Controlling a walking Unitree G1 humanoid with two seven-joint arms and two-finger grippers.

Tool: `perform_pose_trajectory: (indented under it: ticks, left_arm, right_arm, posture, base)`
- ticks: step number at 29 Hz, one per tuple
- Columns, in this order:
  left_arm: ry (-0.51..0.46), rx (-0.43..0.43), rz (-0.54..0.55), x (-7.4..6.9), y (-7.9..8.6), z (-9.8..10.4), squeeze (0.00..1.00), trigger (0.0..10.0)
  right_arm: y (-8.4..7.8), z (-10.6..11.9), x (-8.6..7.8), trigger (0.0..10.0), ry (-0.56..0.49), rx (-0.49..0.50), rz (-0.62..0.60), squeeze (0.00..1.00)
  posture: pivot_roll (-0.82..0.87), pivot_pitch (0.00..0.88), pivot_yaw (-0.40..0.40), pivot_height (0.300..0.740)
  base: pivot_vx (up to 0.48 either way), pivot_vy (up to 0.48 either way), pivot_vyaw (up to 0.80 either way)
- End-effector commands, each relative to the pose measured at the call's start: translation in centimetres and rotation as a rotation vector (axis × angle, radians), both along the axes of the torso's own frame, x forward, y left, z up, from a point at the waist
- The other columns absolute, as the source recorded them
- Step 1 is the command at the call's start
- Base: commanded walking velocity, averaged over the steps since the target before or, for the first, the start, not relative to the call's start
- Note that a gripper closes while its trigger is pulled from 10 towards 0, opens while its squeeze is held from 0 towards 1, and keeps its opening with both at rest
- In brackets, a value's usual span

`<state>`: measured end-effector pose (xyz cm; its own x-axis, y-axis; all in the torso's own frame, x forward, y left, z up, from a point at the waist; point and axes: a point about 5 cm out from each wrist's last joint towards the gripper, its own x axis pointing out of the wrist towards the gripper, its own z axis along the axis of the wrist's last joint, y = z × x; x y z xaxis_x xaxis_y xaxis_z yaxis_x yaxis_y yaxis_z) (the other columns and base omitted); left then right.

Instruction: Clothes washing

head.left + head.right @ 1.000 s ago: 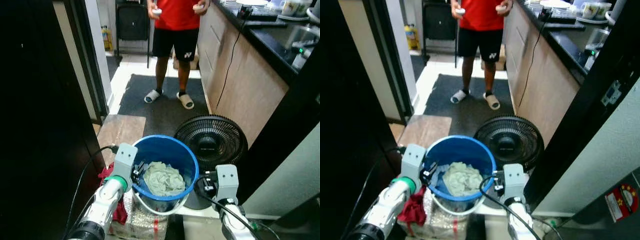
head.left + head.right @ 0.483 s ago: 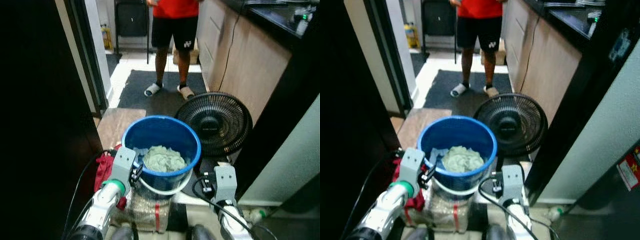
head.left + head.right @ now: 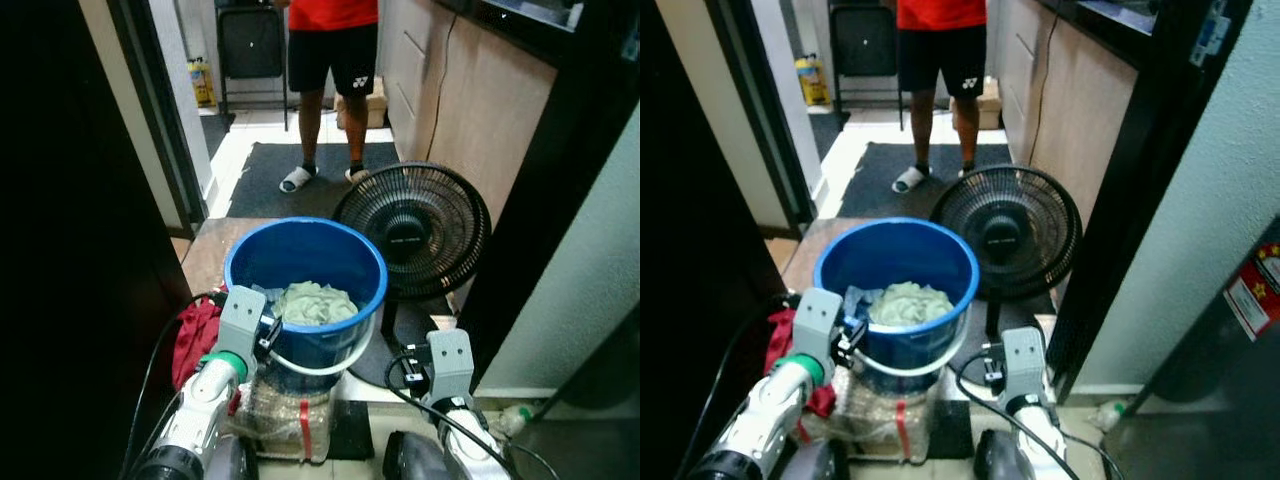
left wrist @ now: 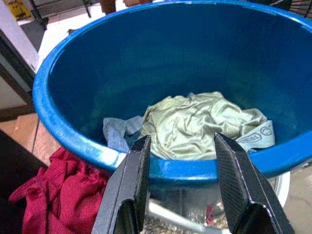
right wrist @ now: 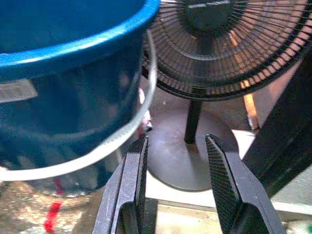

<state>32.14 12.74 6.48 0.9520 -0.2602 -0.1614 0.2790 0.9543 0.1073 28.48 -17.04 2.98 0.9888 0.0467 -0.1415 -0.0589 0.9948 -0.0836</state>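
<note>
A blue bucket (image 3: 330, 232) stands on a plastic-wrapped bundle (image 3: 285, 418) just in front of me. Inside lies a crumpled pale green garment (image 3: 315, 302) with a light blue cloth (image 4: 116, 132) beside it. The bucket's white handle (image 3: 322, 366) hangs down its near side. A red cloth (image 3: 195, 335) is heaped against the bucket's left side. My left gripper (image 4: 180, 195) is open at the bucket's near left rim, holding nothing. My right gripper (image 5: 173, 190) is open low at the bucket's right, between the bucket wall and the fan's base.
A black floor fan (image 3: 412, 230) stands right of the bucket. A person in a red shirt and black shorts (image 3: 325, 60) stands on a dark mat (image 3: 300, 175) beyond. A dark door (image 3: 60, 250) closes the left, and cabinets (image 3: 485, 110) and a pale wall (image 3: 590, 290) the right.
The whole picture has shifted as the camera moved, so the bucket and fan now sit higher in view. Both grippers keep their places beside the bucket, still open.
</note>
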Motion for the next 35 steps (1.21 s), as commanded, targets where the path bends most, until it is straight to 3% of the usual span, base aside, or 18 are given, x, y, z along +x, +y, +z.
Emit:
perform_pose_trajectory:
  ticks: [1, 5, 7, 9, 11, 13, 14, 17, 20, 22, 25, 26, 35]
  left_arm:
    - [0.105, 0.031, 0.0, -1.0, 0.4, -2.2, 0.0, 10.0]
    - [0.076, -0.061, 0.041, 0.0, 0.4, -0.5, 0.0, 10.0]
    - [-0.016, -0.125, 0.063, 1.5, 0.6, 2.6, 0.0, 10.0]
    - [-0.13, -0.126, 0.06, 2.7, 1.0, 6.0, 0.0, 10.0]
    - [-0.13, -0.126, 0.06, 2.7, 1.0, 6.0, 0.0, 10.0]
    - [-0.259, -0.103, 0.047, 3.4, 1.9, 9.8, 0.0, 10.0]
    - [-0.259, -0.103, 0.047, 3.4, 1.9, 9.8, 0.0, 10.0]
    - [-0.415, -0.105, 0.069, 3.7, 3.7, 15.4, 0.0, 10.0]
    - [-0.454, -0.089, 0.068, 3.6, 3.8, 16.4, 0.0, 10.0]
    - [-0.558, 0.026, 0.02, 2.6, 3.0, 18.0, 0.0, 10.0]
    - [-0.591, 0.067, -0.001, 2.2, 2.6, 18.4, 0.0, 10.0]
    - [-0.623, 0.108, -0.03, 1.4, 1.8, 18.6, 0.0, 10.0]
    - [-0.602, 0.132, -0.093, -0.6, -0.1, 17.2, 0.0, 10.0]
  right_arm:
    - [0.1, 0.1, 0.0, 10.0, 0.003, 0.009, 0.002, 0.0]
    - [-1.0, 2.0, 1.0, 10.0, -0.072, 0.08, -0.052, 0.0]
    - [-1.3, 4.2, 1.8, 10.0, -0.157, 0.101, -0.057, 0.0]
    - [-1.1, 6.2, 2.5, 10.0, -0.232, 0.093, -0.044, 0.0]
    - [-1.1, 6.2, 2.5, 10.0, -0.232, 0.093, -0.044, 0.0]
    - [-0.7, 8.2, 3.0, 10.0, -0.308, 0.073, -0.025, 0.0]
    - [-0.7, 8.2, 3.0, 10.0, -0.308, 0.073, -0.025, 0.0]
    - [0.4, 10.5, 3.1, 10.0, -0.396, 0.049, 0.01, 0.0]
    - [0.7, 10.9, 3.0, 10.0, -0.411, 0.043, 0.018, 0.0]
    - [1.4, 12.3, 2.8, 10.0, -0.468, 0.005, 0.04, 0.0]
    - [1.7, 12.9, 2.7, 10.0, -0.49, -0.007, 0.047, 0.0]
    - [2.2, 14.0, 2.5, 10.0, -0.523, -0.014, 0.062, 0.0]
    - [5.0, 16.2, 1.8, 10.0, -0.581, 0.025, 0.167, 0.0]
  posture:
    - [-0.01, 0.019, 0.063, 0.535]
    - [-0.01, 0.017, 0.067, 0.52]
    - [-0.01, 0.014, 0.071, 0.51]
    - [-0.02, 0.012, 0.074, 0.5]
    - [-0.02, 0.012, 0.074, 0.5]
    - [-0.02, 0.01, 0.081, 0.49]
    - [-0.02, 0.01, 0.081, 0.49]
    - [-0.01, 0.01, 0.082, 0.49]
    - [-0.01, 0.01, 0.082, 0.49]
    - [0.0, 0.018, 0.082, 0.49]
    - [0.0, 0.018, 0.082, 0.49]
    - [0.0, 0.021, 0.083, 0.49]
    - [0.0, 0.033, 0.083, 0.49]
  base:
    - [0.0, 0.0, 0.0]
    - [0.0, 0.0, 0.0]
    - [0.0, 0.0, 0.0]
    - [0.0, 0.0, 0.0]
    - [0.0, 0.0, 0.0]
    - [0.0, 0.0, 0.0]
    - [0.0, 0.0, 0.0]
    - [0.0, 0.0, 0.0]
    - [0.0, 0.0, 0.0]
    - [0.0, 0.0, 0.0]
    - [0.0, 0.0, 0.0]
    - [0.0, 0.0, 0.0]
    - [0.0, 0.0, 0.0]
